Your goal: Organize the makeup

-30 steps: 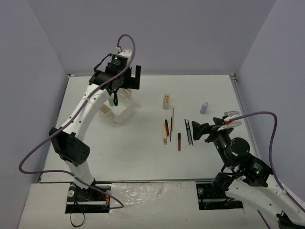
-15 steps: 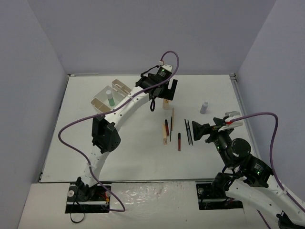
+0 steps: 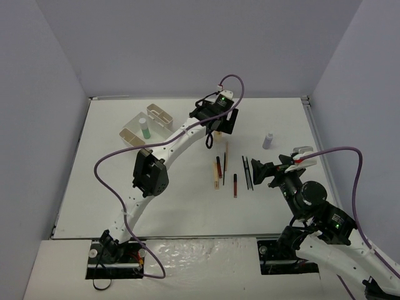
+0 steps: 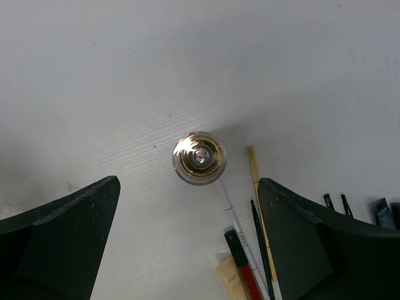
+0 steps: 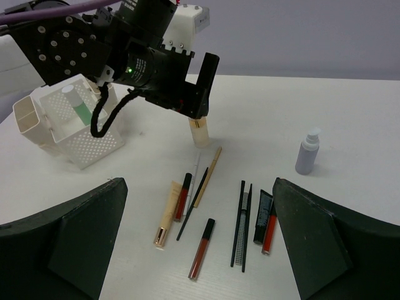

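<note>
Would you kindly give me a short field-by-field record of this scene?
left jaws: open, either side of the gold bottle, not touching it
right jaws: open, empty, near the sticks
green bottle: upright in the white box
grey-lilac bottle: upright on the table, alone
sticks: lying in a rough row on the table

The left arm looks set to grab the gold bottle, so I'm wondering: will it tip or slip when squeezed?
The gold bottle stands upright, tall and narrow, so an off-centre nudge would probably topple it. Its round, shiny body may twist or slip under a squeeze. Small, so likely light.
</note>
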Controlling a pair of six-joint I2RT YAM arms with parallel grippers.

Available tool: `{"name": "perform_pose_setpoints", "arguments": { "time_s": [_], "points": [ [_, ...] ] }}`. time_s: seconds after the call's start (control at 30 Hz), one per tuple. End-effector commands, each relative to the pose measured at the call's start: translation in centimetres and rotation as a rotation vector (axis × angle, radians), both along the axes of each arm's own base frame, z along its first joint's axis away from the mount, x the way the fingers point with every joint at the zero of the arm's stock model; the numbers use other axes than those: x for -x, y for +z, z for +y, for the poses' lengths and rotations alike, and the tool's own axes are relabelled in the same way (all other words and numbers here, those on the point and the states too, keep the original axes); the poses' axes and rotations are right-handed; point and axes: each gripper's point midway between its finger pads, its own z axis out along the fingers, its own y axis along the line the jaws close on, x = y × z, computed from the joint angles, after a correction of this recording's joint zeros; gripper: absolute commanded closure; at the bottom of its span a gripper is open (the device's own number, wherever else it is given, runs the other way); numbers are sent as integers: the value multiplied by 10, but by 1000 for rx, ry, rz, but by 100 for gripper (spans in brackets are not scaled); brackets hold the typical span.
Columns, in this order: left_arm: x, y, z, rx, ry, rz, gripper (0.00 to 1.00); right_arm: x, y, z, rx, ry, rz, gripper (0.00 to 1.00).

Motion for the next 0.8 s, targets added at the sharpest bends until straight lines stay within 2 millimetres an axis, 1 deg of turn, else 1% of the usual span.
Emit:
{"name": "perform_pose_setpoints", "arguments": {
  "time_s": [0.0,0.17,0.27,0.4,0.63,0.7,0.77],
  "points": [
    [-16,49,-11,78,0,-130,17,-5,12,1,-46,-28,-30,0],
    [-22,41,-15,75,-5,-141,27,-5,11,2,-41,-28,-26,0],
    [-25,41,-18,85,-6,-156,32,-5,11,3,-40,-25,-26,0],
    [-27,39,-20,90,-7,-161,40,-5,10,3,-41,-24,-25,0],
    [-27,32,-19,84,-4,-154,61,-4,10,3,-44,-21,-26,0],
    [-26,31,-19,84,-4,-149,70,-4,10,3,-44,-18,-27,0],
    [-25,31,-18,81,-5,-147,83,-4,11,3,-46,-18,-28,0]
  ]
}}
